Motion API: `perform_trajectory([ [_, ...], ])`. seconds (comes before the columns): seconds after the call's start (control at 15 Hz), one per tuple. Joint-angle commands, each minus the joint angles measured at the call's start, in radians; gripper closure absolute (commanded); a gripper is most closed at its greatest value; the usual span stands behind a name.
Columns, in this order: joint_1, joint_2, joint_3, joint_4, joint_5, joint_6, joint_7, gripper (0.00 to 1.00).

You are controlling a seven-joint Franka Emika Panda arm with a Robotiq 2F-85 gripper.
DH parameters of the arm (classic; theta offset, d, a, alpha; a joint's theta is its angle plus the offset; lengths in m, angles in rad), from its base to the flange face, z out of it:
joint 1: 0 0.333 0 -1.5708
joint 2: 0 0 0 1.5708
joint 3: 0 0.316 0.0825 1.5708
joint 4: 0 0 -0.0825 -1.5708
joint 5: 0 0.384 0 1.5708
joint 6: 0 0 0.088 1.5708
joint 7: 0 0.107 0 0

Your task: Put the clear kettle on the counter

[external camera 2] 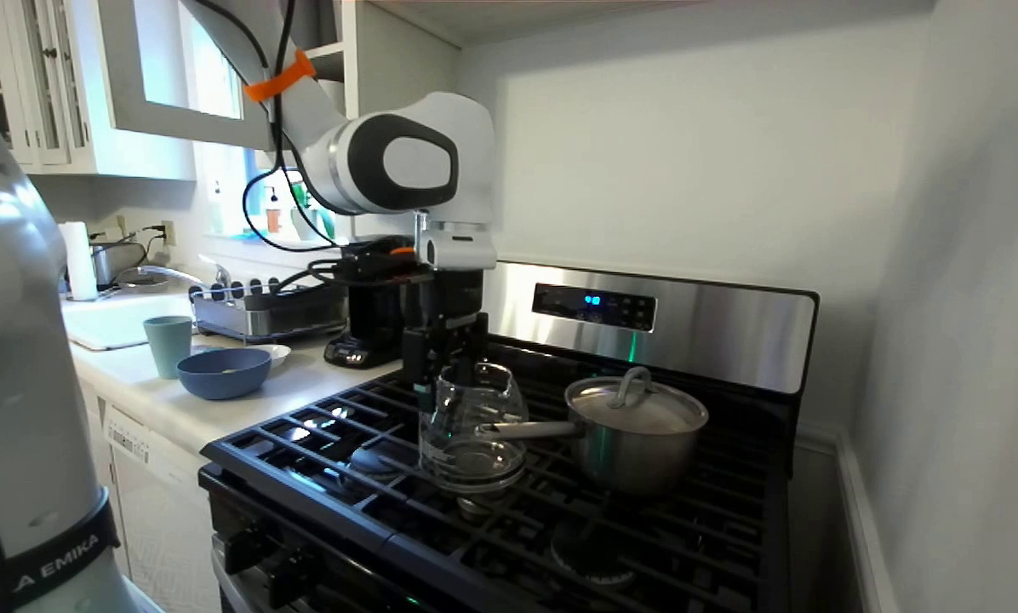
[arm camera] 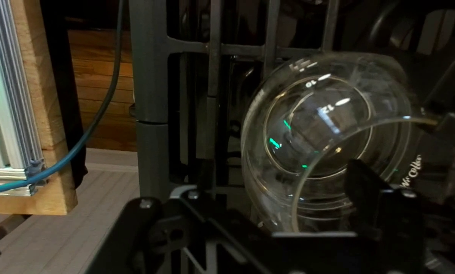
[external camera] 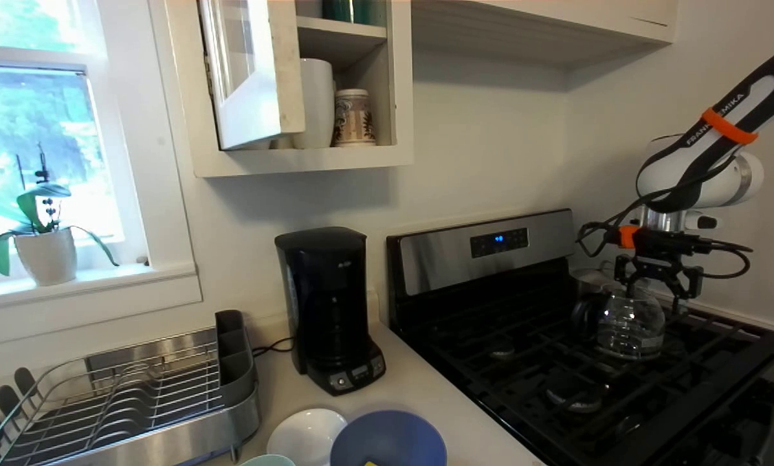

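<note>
The clear kettle (external camera: pixel 633 327) stands upright on the black stove grates; it also shows in an exterior view (external camera 2: pixel 462 447) and in the wrist view (arm camera: pixel 311 125). Its dark handle (external camera: pixel 584 317) points toward the coffee maker side. Its mouth looks open; I see no lid. My gripper (external camera: pixel 655 299) is open above the kettle's rim. In the wrist view the gripper (arm camera: pixel 280 167) has one finger over or inside the mouth and the other outside the glass, apart from it. The whitish counter (external camera: pixel 419 388) lies beside the stove, also in an exterior view (external camera 2: pixel 305 383).
A lidded steel pot (external camera 2: pixel 637 451) stands on the stove close to the kettle, its handle reaching toward the glass. On the counter are the black coffee maker (external camera: pixel 325 304), a blue bowl (external camera: pixel 387 440), a white dish (external camera: pixel 306 433), a teal cup (external camera 2: pixel 168 345) and a dish rack (external camera: pixel 128 414).
</note>
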Motion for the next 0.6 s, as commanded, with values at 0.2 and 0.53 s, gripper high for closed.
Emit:
perform_trajectory([
  [0.2, 0.018, 0.064, -0.011, 0.019, -0.025, 0.028, 0.064, 0.25],
  [0.53, 0.02, 0.079, -0.017, 0.023, -0.037, 0.035, 0.072, 0.38],
])
